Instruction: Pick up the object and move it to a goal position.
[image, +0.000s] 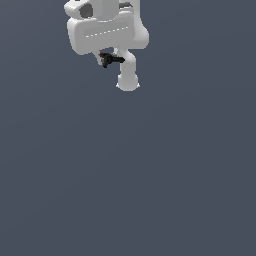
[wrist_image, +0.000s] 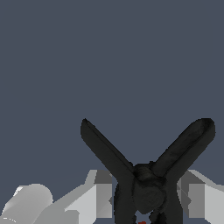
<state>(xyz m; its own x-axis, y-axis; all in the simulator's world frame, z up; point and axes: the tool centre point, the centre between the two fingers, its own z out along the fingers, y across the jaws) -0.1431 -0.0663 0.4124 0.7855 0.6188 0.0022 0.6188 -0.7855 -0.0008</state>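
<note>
Your tool (image: 111, 61) sits high in the exterior view, a little toward that view's left, with the white body of the arm (image: 107, 27) bulking just above it. Its two white fingers (wrist_image: 98, 197) are pressed in against the object (wrist_image: 146, 186), one on each side, so you are pinching it rather than holding the tool spread or fully closed. In the wrist view you can see the object filling the gap between the fingers: a dark, rounded hub with two thin black prongs fanning out from it in a V, and a small red spot at the lower edge of the hub. In the exterior view the same object (image: 109, 60) is only a tiny black cluster with a red fleck, tucked under the white hand, with a rounded white part of the arm (image: 128, 80) hanging just below and toward the exterior view's right of it. Everything around you is a flat, plain blue-grey background (image: 150, 190); you cannot tell where a surface begins. No brand, label or writing can be read anywhere on the arm or the object.
</note>
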